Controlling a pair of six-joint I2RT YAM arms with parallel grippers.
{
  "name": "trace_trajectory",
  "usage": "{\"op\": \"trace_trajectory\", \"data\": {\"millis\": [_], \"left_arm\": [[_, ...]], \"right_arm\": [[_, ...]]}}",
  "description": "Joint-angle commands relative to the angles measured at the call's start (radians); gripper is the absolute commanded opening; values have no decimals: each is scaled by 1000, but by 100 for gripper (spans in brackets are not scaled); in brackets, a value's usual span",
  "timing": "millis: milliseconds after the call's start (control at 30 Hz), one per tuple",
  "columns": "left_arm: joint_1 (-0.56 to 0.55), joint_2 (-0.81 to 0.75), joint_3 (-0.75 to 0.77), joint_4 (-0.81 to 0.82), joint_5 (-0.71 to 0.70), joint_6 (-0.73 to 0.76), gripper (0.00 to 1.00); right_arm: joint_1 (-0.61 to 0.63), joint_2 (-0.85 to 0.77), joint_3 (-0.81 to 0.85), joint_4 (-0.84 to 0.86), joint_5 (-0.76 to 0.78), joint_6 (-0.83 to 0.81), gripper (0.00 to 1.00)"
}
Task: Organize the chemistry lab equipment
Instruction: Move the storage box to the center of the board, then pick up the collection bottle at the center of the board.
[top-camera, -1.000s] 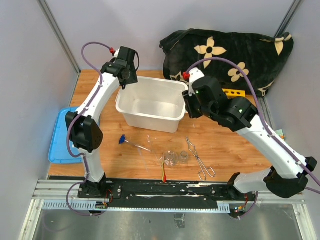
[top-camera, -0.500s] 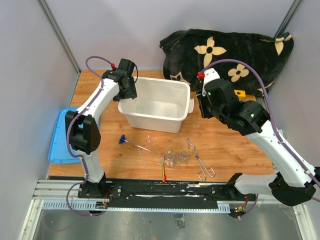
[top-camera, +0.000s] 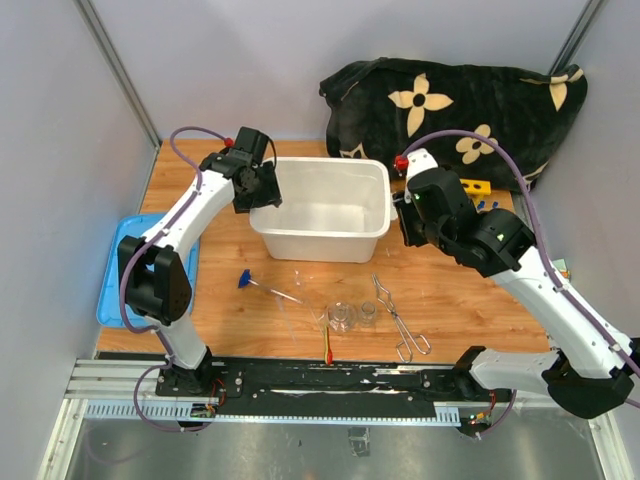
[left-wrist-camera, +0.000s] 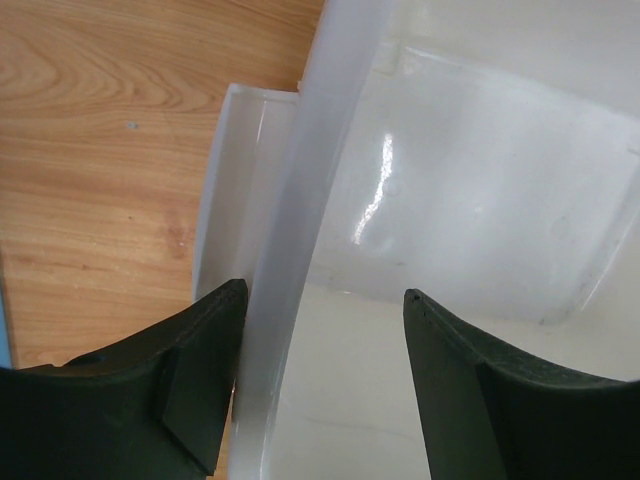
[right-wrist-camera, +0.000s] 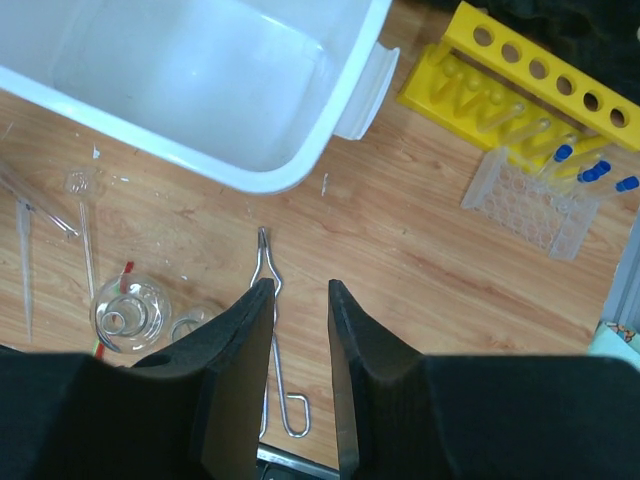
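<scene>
Now my left gripper (left-wrist-camera: 322, 297) gapes astride white tub wall (left-wrist-camera: 318, 150), unclamped; right gripper (right-wrist-camera: 298, 290) slightly open, empty; metal tongs (top-camera: 396, 313) lie lower centre. Tongs stiff, thin, slippery: pinch mid-shank. Glass beakers (top-camera: 342, 316) alongside: fragile

Wooden table (top-camera: 470, 300) with white tub (top-camera: 315, 245), blue lid (top-camera: 108, 300), yellow rack (right-wrist-camera: 425, 92), clear rack (right-wrist-camera: 525, 205), beakers (top-camera: 342, 316), tongs (top-camera: 385, 298), red-tipped stick (top-camera: 328, 345).
</scene>
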Motion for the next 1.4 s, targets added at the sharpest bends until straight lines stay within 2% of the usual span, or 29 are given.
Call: {"op": "trace_trajectory", "data": {"millis": [0,167,267,467,567,733,967,1167,1367], "left_arm": [[-45,-5,28,29,69,-9,68],[-63,-25,13,28,81,-20,68],[-63,-50,-8,27,26,-19,68],[-64,-127,-5,29,-77,-5,78],[-64,-179,-10,57,-94,7,80],[-63,-321,-104,185,-18,28,80],[-68,-502,-271,377,223,102,75],[-88,-585,-345,373,245,150,74],[-89,-605,-396,365,255,119,74]], "right_arm": [[-14,-9,-41,9,-39,39,30],[-15,-21,-52,-19,-76,59,30],[-15,-20,-60,-37,-103,48,31],[-15,-16,-101,-52,-241,5,36],[-13,-49,-146,-31,-287,-1,36],[10,-69,-192,-31,-347,-22,36],[172,-45,-286,27,-314,-32,35],[194,-33,-421,181,-370,-5,34],[198,53,-409,250,-399,-26,34]]}}
